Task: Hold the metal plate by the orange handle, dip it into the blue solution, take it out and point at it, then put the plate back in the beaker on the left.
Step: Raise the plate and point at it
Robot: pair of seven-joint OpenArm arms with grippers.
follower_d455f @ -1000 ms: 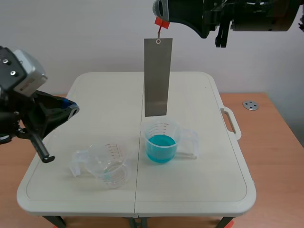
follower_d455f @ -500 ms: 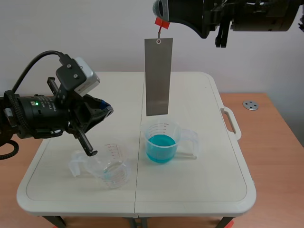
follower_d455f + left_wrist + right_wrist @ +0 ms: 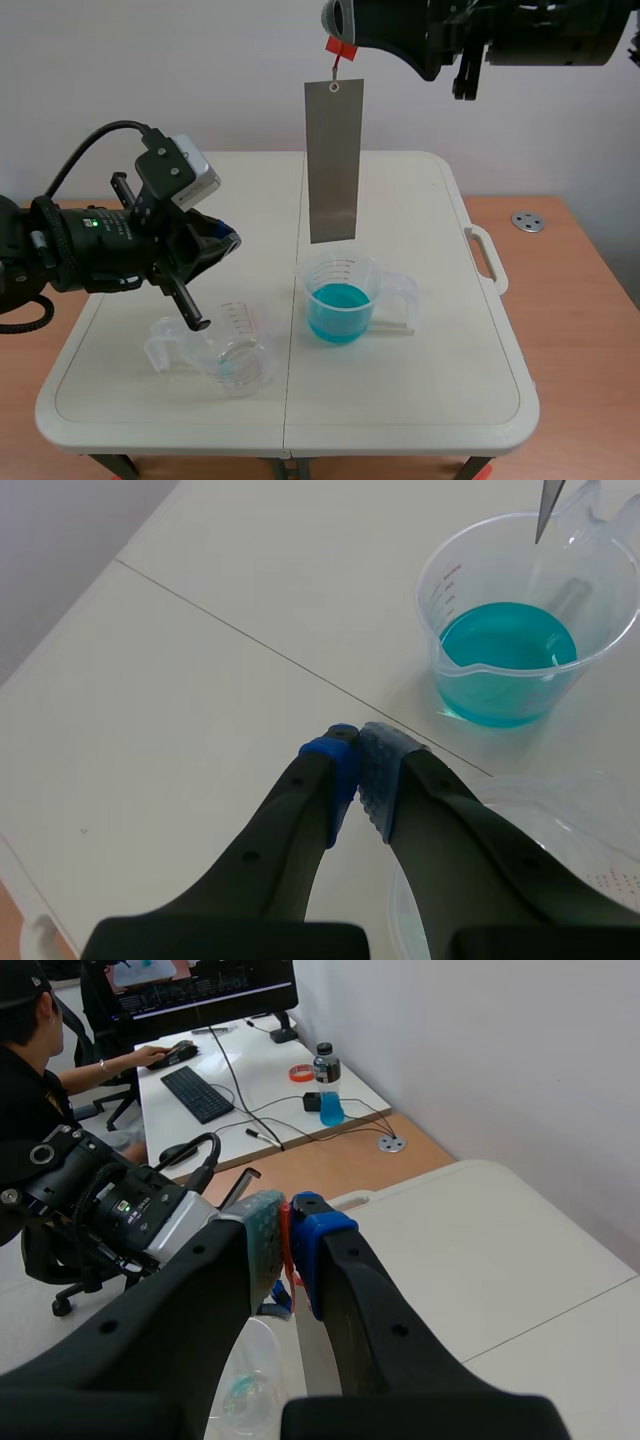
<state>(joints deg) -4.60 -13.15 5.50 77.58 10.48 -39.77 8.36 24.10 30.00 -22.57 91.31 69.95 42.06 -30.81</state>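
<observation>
The right gripper (image 3: 287, 1228) pinches the orange handle (image 3: 285, 1250) between its pads. Only the scene view shows the whole metal plate (image 3: 333, 160), hanging upright from that handle, its lower edge clear above the blue beaker (image 3: 340, 298) at 6 o'clock. The left gripper (image 3: 358, 752) has its pads pressed together on nothing, with the blue beaker ahead at 1 o'clock. The empty beaker (image 3: 225, 350) stands at 8 o'clock from the blue beaker.
</observation>
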